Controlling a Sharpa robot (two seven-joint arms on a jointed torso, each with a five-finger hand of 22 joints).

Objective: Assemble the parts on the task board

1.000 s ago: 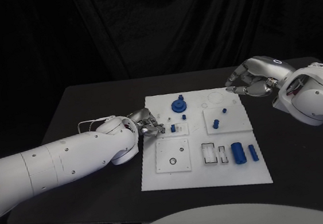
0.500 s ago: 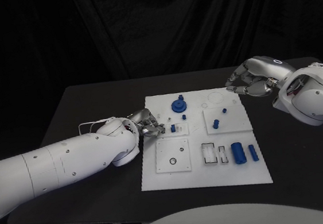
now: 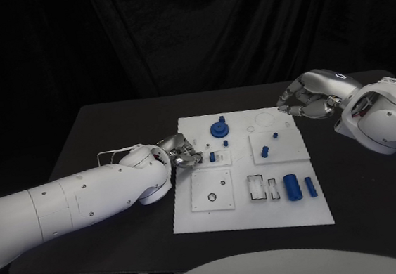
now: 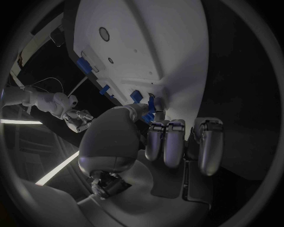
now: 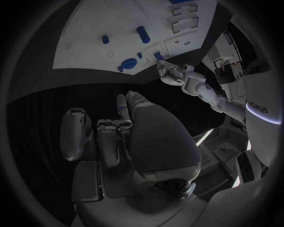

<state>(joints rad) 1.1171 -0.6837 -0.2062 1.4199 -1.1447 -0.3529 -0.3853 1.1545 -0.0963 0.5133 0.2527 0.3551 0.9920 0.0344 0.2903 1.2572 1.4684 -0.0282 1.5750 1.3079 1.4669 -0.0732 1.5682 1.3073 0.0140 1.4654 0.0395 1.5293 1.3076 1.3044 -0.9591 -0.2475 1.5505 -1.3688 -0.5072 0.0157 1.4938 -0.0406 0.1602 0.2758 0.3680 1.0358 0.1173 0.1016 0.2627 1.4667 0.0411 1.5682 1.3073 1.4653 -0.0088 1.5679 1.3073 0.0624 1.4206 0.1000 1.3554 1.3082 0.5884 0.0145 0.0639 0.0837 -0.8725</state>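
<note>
The white task board [image 3: 232, 206] lies in the middle of the black table. My left hand [image 3: 182, 152] is at the board's left edge, its fingers curled. In the left wrist view the thumb and fingers [image 4: 167, 142] pinch a small blue peg [image 4: 152, 107] that stands on the board [image 4: 148, 38]. Another blue peg [image 3: 212, 156] shows just right of the fingertips in the head view. My right hand [image 3: 302, 102] hovers by the board's far right corner with its fingers curled in on nothing I can make out [image 5: 112, 137].
A blue gear piece with a post [image 3: 219, 129] stands at the board's far side. Small blue pegs [image 3: 275, 135] stand on the right plate. A thick blue cylinder [image 3: 293, 187] and a thin one [image 3: 310, 186] lie near the front right. Bare black table [image 3: 103, 124] surrounds the board.
</note>
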